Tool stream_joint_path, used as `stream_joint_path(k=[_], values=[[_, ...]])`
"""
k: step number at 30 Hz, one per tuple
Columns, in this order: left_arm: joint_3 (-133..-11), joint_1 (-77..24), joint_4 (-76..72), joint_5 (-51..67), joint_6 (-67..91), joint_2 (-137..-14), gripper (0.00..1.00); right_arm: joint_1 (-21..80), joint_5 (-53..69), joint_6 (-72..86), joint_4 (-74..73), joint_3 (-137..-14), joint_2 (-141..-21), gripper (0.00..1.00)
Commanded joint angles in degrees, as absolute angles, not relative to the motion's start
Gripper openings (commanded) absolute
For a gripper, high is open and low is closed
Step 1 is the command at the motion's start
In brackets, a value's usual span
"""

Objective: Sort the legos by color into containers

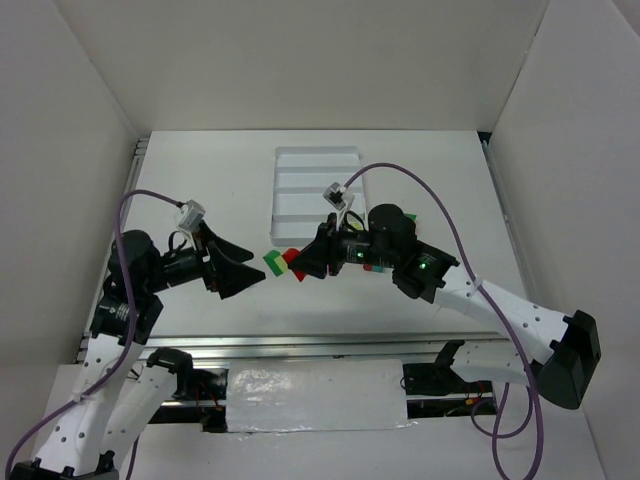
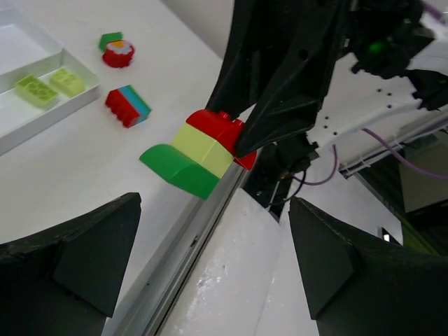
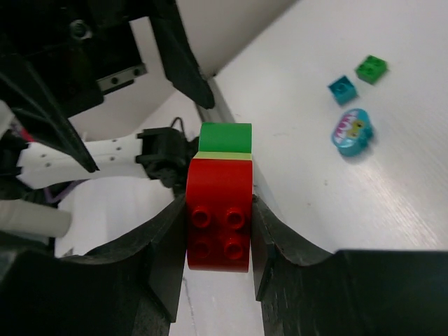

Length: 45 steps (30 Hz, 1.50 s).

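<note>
Clamping stacked red-yellow-green legos (image 2: 203,150), right gripper (image 3: 219,213), left gripper (image 1: 258,270) gaping just beside them

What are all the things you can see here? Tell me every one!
tray: one, white, far half of the table.
pale bricks: two, yellow-green, side by side in the tray.
red-and-teal stack: one, beside the tray.
round red piece: one, past that stack.
green piece: one, beside the round red piece.
teal brick: one, loose on the table.
green brick: one, near the teal brick.
rounded teal piece: one, near those two.
brick stack: one, red, pale yellow, green, between the right fingers.
table: one, white.
left fingers: two, black, open, empty.
right fingers: two, black, shut on the brick stack.
</note>
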<state>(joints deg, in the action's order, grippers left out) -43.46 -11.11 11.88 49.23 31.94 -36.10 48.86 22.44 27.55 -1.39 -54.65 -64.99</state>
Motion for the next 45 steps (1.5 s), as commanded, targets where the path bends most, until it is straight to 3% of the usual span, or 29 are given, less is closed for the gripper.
stream_joint_path(k=[1,8,17,23,28,35,38,39,41,45], values=[[-42.72,-11.34,1.84,57.39,35.69,-35.16,1.00,48.96,31.63,31.37,10.52,-53.00,-62.23,0.00],[-42.63,-11.34,2.12,58.01,35.77,-35.16,1.00,48.96,37.78,34.71,17.30,-52.03,-62.66,0.00],[-40.61,-11.51,-10.54,61.61,45.95,-33.75,0.96,49.22,41.93,37.97,25.58,-51.76,-66.00,0.00],[-39.29,-12.30,-16.42,62.23,50.27,-33.40,0.88,50.01,41.66,38.50,28.83,-52.12,-67.85,0.00],[-38.85,-13.27,-17.05,62.05,50.10,-34.19,0.71,50.62,41.75,38.93,31.02,-52.73,-69.08,0.00],[-39.20,-14.06,-16.08,61.53,49.04,-35.07,0.67,52.03,41.13,38.32,30.50,-54.14,-70.22,0.00],[-39.20,-14.15,-15.56,61.52,48.52,-35.33,0.46,52.47,41.05,37.88,30.41,-54.14,-70.58,0.00],[-39.63,-14.15,-14.77,61.44,47.99,-35.42,0.33,52.47,40.61,37.97,31.02,-53.88,-70.49,0.00],[-39.81,-14.15,-13.28,61.52,46.94,-35.59,0.18,52.38,40.26,37.97,30.94,-53.61,-70.23,0.00],[-39.90,-14.15,-11.34,61.17,45.70,-35.86,0.00,52.38,39.47,37.27,30.41,-53.53,-69.61,0.00]])
